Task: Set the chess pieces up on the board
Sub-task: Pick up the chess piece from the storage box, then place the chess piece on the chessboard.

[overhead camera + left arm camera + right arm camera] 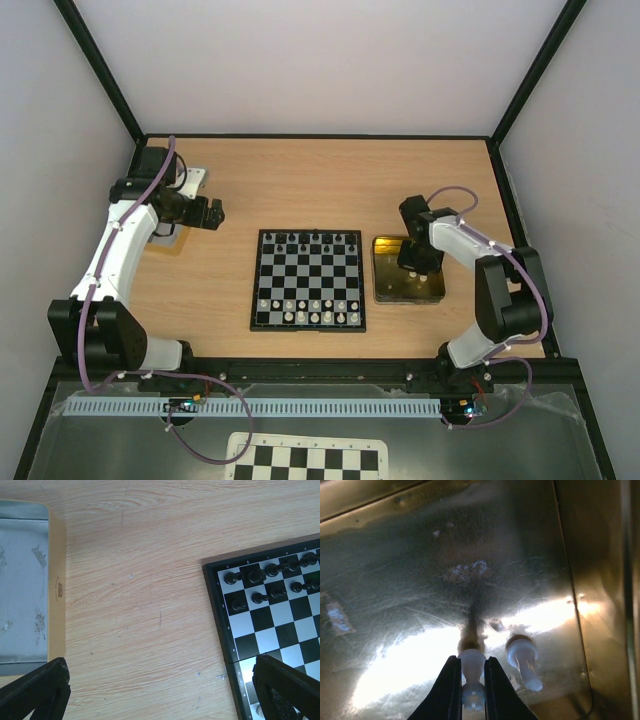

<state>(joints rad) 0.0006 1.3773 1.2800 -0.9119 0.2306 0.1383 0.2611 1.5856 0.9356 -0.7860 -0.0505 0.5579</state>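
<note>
The board (256, 285) lies mid-table, with black chessmen (310, 240) on its far rows and white chess pieces (305, 311) on its near rows. My right gripper (416, 270) reaches down into the gold tin tray (384, 292). In the right wrist view that gripper (472, 659) is shut on a white chess piece (472, 697) just above the tray floor. A second white piece (522, 662) stands upright just right of it. My left gripper (214, 213) hangs open over bare wood left of the board. Its jaws (160, 665) hold nothing.
A grey metal tray (22, 580) sits at the far left of the table, seen too in the top view (192, 180). The board's frame (215, 600) and black pieces (257, 575) fill the right of the left wrist view. A loose checker sheet (305, 462) lies below the arm bases.
</note>
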